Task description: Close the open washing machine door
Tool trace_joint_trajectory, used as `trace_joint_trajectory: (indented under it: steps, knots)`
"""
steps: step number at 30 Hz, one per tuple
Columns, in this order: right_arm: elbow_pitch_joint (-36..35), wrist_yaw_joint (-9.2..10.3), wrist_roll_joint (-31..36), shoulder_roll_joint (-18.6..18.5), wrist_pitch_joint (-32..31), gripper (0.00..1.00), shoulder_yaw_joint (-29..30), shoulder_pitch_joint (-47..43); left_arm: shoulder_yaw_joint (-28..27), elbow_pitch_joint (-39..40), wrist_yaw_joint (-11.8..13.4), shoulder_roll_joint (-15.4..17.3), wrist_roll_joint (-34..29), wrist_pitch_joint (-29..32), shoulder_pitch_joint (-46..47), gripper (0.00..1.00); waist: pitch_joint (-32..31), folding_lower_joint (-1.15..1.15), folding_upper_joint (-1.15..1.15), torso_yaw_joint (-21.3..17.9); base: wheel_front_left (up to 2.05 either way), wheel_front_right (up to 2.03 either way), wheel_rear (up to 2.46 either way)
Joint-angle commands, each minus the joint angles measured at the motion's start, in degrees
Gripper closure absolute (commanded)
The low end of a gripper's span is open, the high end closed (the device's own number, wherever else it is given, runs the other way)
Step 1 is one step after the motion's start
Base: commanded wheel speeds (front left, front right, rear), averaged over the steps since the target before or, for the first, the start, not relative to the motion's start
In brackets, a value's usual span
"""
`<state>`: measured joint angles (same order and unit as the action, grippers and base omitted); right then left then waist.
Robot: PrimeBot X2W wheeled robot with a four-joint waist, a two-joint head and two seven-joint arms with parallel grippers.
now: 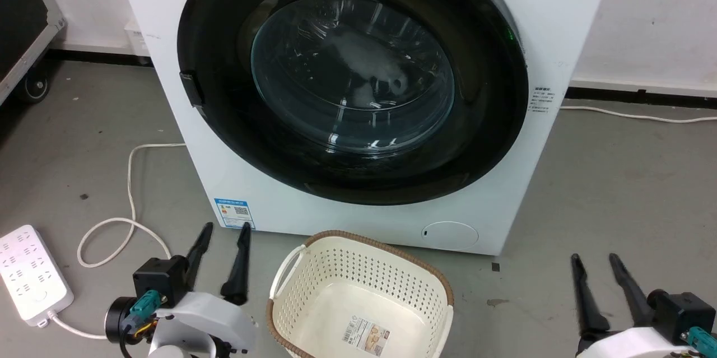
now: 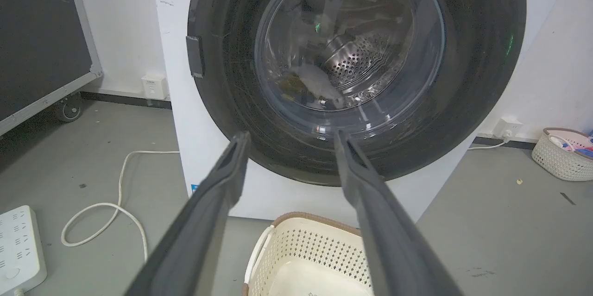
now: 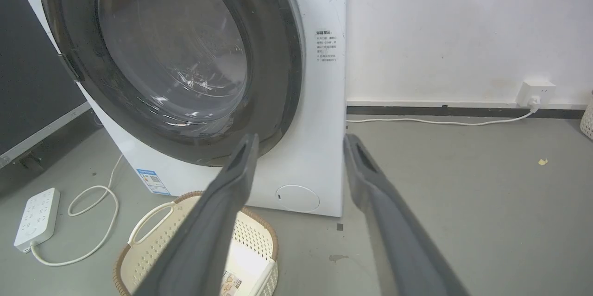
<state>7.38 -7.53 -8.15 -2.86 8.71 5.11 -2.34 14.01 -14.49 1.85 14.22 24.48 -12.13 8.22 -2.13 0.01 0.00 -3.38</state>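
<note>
A: Claws?
B: Left claw (image 1: 226, 227) is open, fingers apart and empty. In head view its tips sit just below the blue sticker (image 1: 234, 213). Right claw (image 1: 594, 260) is likewise spread and empty, over the floor (image 1: 616, 179) right of the washer (image 1: 560, 10).

A: Door?
B: Door (image 1: 487, 122) lies flat against the washer's front, its black rim covering the mouth. Cannot tell whether it is latched.

A: Containers?
B: Cream basket (image 1: 313, 268) stands on the floor just in front of the washer, between the claws. A paper label (image 1: 367, 335) lies on its bottom, print too small to read. Drum (image 2: 356, 62), seen through the glass, has a pale grey lump (image 2: 315, 83) in it, kind unclear.

A: View differences?
B: Left wrist view shows a second basket (image 2: 563, 157) by the right wall, with pink and blue items inside. Right wrist view shows a wall socket (image 3: 535, 93) with a plug in it.

A: Writing?
B: The sticker carries a QR code. A small text block (image 1: 540, 101) sits near the washer's right edge. Neither is legible. Round flap (image 1: 449, 235) low on the front. Power strip (image 1: 28, 274) and cable (image 1: 131, 179) on the floor to the left.
</note>
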Motion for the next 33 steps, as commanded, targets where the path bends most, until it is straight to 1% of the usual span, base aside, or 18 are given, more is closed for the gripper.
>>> trace_joint_trajectory:
  steps: [1, 33]
  knots:
    - [0.0, 0.0, 0.03, 0.0, -0.04, 1.0, 0.02, 0.0, -0.01, 0.02, -0.01, -0.02, -0.01, 0.01, 0.0, 1.0, 0.01, 0.0, 0.0, 0.01, 0.0, 0.0, 0.0]
    - [-1.8, 0.01, 2.0, 0.0, -2.14, 1.0, -1.22, 0.57, -3.38, 3.57, -0.45, -2.81, -5.96, 2.95, -2.0, 1.0, 0.53, 0.0, 0.0, 0.84, 0.0, 0.0, 0.0]
